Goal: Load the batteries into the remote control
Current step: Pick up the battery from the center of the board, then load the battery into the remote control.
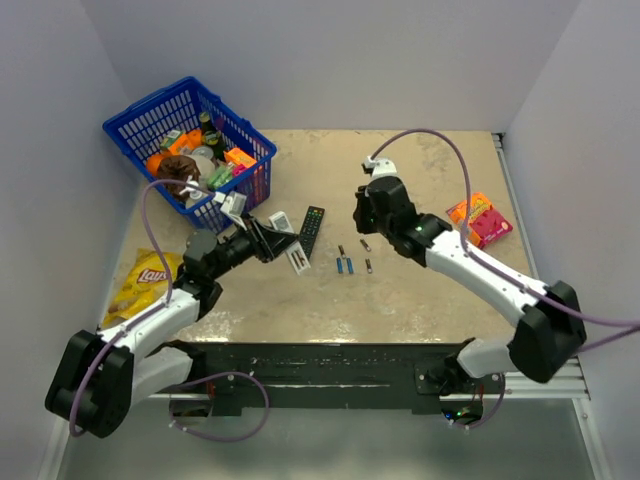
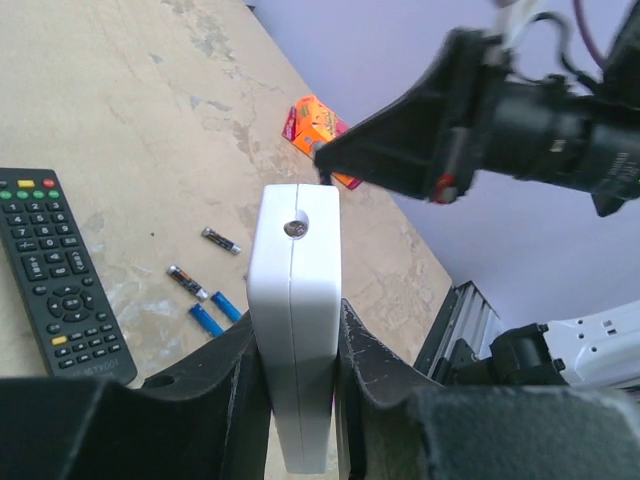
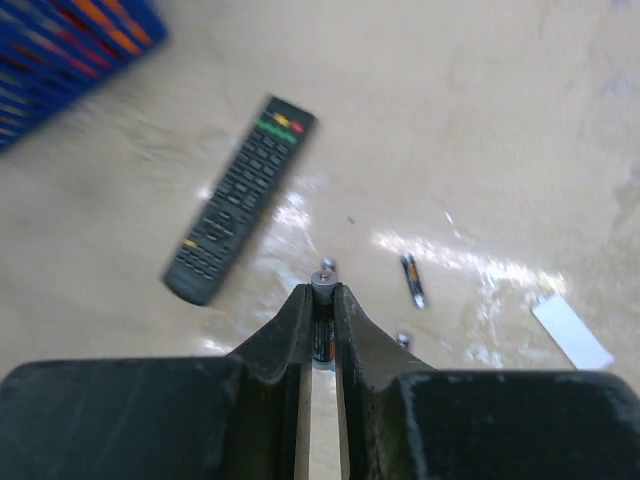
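Right jaws pinching battery (image 3: 322,280) (long axis along jaws); remote control (image 2: 295,300), clamped edge-up in left jaws, lies leftward, apart.

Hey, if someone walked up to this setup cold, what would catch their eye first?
Probably the blue basket, crammed with colourful items at the far left corner of the table. Then the middle: the left gripper clamps the white remote edge-on. Close by, the right gripper pinches a single battery, with the black remote lying flat nearby.
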Tool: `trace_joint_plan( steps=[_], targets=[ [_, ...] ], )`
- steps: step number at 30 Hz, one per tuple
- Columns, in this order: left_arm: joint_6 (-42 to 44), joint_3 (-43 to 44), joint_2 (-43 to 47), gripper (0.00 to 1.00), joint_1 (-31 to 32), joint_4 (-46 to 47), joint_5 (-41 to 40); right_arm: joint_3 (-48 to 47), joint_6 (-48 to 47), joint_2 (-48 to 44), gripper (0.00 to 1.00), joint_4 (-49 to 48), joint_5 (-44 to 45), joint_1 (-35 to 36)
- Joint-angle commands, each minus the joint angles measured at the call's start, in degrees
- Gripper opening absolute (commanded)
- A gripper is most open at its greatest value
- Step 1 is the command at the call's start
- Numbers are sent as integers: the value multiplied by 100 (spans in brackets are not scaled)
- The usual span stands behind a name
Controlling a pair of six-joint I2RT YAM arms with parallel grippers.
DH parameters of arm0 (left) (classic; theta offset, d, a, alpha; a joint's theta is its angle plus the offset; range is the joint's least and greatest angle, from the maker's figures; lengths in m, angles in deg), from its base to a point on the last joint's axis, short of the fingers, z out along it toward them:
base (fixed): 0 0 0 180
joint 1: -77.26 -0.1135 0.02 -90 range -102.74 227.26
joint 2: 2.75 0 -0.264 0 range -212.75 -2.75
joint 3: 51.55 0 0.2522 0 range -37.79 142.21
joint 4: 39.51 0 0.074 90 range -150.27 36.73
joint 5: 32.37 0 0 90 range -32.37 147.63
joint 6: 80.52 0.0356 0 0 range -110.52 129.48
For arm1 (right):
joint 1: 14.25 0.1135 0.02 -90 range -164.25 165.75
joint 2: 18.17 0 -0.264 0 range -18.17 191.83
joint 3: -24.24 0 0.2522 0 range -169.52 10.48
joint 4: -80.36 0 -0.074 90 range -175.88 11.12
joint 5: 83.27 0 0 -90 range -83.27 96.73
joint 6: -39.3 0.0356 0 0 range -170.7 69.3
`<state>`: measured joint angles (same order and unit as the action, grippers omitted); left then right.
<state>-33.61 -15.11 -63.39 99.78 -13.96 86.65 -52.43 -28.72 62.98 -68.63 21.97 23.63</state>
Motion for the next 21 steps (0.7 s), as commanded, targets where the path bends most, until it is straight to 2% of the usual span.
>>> trace_joint_plan(
  steps=[1,6,13,21],
  targets=[
    [-410,351,-289,0,-38,1262,166,314,-484,-704,6,-1467,-706,139],
    [-1017,518,-861,0,-29,2212,359,797,-747,-1416,7,-2533,-1391,429],
    [-1079,983,-1178,0,-2,2178,421,1071,-932,-1742,8,-3359,-1858,720],
    [-1140,1151,-1231,0,15,2089,289,1290,-950,-1681,8,-3844,-2289,966]
  ],
)
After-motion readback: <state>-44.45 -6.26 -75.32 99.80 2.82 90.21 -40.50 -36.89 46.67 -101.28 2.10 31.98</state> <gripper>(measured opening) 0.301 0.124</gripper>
